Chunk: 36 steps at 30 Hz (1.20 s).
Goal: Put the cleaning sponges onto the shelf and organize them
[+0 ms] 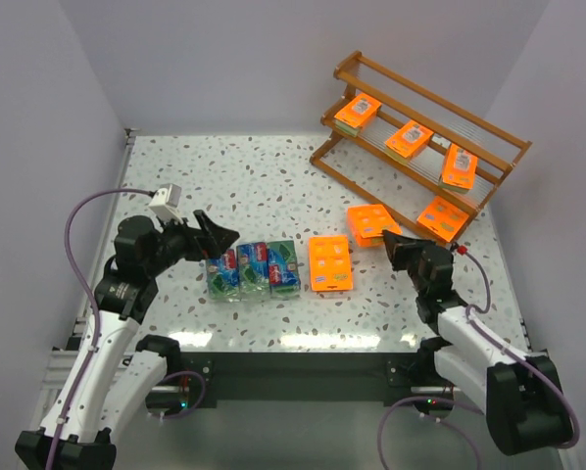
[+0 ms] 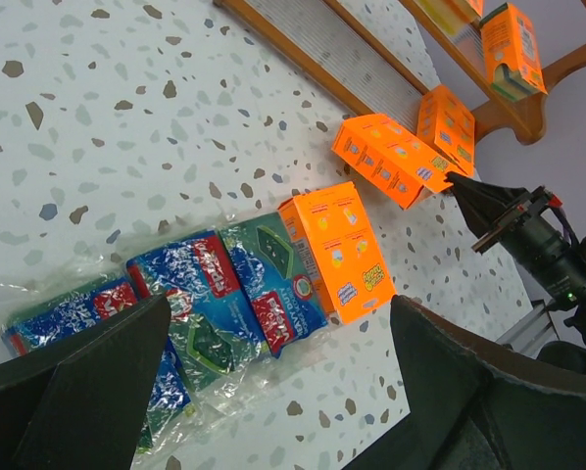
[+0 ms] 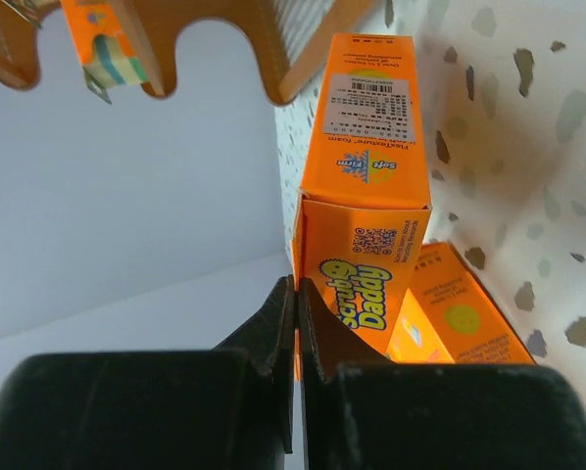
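Note:
Four orange sponge packs rest on the wooden shelf (image 1: 489, 132), the lowest one (image 1: 442, 217) on the bottom tier. Of two more orange packs, one lies flat on the table, the other (image 1: 371, 223) is held up by my right gripper (image 1: 389, 243). In the right wrist view that gripper (image 3: 296, 289) is shut, pinching the thin left edge of this pack (image 3: 366, 245). A row of three green-and-blue wrapped packs (image 1: 254, 269) lies beside the flat orange one. Just above their left end hovers my left gripper (image 1: 222, 240); in its wrist view it (image 2: 278, 313) is open and empty over them (image 2: 215, 304).
The shelf stands diagonally at the back right, close to the right wall. White walls enclose the speckled table (image 1: 224, 176) on the left, back and right. Purple cables loop beside both arm bases.

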Motion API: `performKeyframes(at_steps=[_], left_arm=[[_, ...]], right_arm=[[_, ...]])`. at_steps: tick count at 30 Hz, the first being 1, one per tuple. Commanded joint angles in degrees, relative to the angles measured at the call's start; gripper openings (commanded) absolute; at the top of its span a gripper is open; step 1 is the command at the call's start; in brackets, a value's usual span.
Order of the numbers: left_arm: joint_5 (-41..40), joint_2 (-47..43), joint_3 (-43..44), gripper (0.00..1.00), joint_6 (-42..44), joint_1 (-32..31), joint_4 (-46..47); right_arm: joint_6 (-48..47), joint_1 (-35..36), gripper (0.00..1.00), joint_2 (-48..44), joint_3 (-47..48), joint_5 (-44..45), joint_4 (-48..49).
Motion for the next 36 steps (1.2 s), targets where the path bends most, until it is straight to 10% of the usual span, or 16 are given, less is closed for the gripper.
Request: performKeyframes(at_steps=[1, 8, 36], left_arm=[[0.64, 0.26, 1.42, 1.00, 1.47, -0.11, 0.58], [0.90, 0.87, 2.03, 1.00, 2.08, -0.11, 0.32], [0.90, 2.98, 2.03, 1.00, 3.05, -0.11, 1.02]], right_arm=[[2.27, -0.20, 0.00, 2.78, 3.45, 6.07, 11.42], [3.94, -2.31, 0.00, 10.51, 5.29, 3.28, 23.64], [-0.10, -2.57, 0.00, 28.45, 18.91, 18.04, 15.21]])
